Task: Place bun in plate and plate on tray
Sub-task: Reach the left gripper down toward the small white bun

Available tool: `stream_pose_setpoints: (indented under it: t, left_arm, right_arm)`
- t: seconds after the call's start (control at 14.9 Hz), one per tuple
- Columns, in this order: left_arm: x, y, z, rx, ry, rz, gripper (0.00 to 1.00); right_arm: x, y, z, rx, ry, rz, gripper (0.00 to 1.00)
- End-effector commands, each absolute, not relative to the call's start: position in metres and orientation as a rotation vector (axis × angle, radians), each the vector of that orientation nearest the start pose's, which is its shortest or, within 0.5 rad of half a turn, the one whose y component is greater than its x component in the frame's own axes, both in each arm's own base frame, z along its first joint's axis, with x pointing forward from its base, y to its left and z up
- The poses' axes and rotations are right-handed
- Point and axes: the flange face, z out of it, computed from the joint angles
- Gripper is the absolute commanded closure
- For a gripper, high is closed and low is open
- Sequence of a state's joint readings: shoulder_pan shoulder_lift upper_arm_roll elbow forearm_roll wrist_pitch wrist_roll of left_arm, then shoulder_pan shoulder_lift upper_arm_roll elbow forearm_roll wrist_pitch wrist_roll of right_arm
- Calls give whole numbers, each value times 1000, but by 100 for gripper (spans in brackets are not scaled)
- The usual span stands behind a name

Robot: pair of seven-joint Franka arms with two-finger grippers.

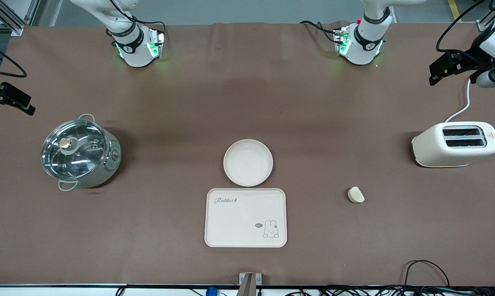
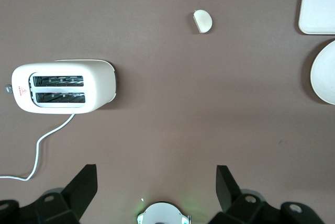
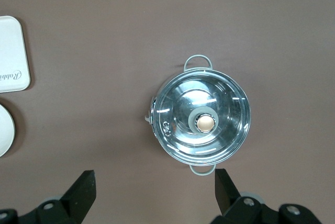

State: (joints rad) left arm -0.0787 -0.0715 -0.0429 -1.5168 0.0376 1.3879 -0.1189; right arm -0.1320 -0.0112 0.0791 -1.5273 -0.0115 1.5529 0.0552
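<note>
The bun (image 1: 356,195) lies bare on the brown table, toward the left arm's end and nearer the front camera than the toaster; the left wrist view shows the bun (image 2: 202,21) too. The round plate (image 1: 248,162) sits mid-table with nothing in it, just short of the rabbit tray (image 1: 246,217), which lies nearer the front camera. My left gripper (image 2: 157,174) hangs open and high over the table at its own end (image 1: 438,74). My right gripper (image 3: 155,179) hangs open and high over the pot's end (image 1: 23,105). Neither holds anything.
A white toaster (image 1: 455,144) with its cord stands at the left arm's end. A lidded steel pot (image 1: 79,151) stands at the right arm's end. Both arm bases (image 1: 138,45) sit along the table's edge farthest from the front camera.
</note>
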Motion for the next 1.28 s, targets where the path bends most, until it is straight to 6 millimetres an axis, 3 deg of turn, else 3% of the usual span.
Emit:
stream_pose_setpoints:
  t: [0.0, 0.13, 0.2, 0.27, 0.47, 0.67, 0.87, 1.14, 1.21]
  left_arm:
    - [508, -56, 675, -3110, 8, 96, 0]
    - [516, -55, 671, -3106, 5, 93, 0]
    - [533, -56, 666, -3111, 9, 94, 0]
    - [554, -59, 653, -3112, 14, 118, 0]
    - [591, -74, 603, -3114, -19, 152, 0]
    - [629, -75, 513, -3181, -186, 159, 0]
    - [654, -83, 416, -3162, -334, 71, 0]
    - [677, -95, 295, -3123, -566, 75, 0]
    - [681, -94, 268, -3114, -611, 73, 0]
  right_arm:
    - [547, -29, 648, -3138, 171, -51, 0]
    - [549, -29, 647, -3136, 176, -51, 0]
    - [549, -28, 647, -3136, 173, -48, 0]
    - [548, -28, 646, -3136, 173, -43, 0]
    - [548, -33, 641, -3136, 185, -29, 0]
    - [549, -33, 639, -3135, 183, -24, 0]
    - [552, -33, 637, -3133, 183, -29, 0]
    - [577, -37, 605, -2982, 206, 9, 0]
    - [588, -28, 592, -2948, 197, 9, 0]
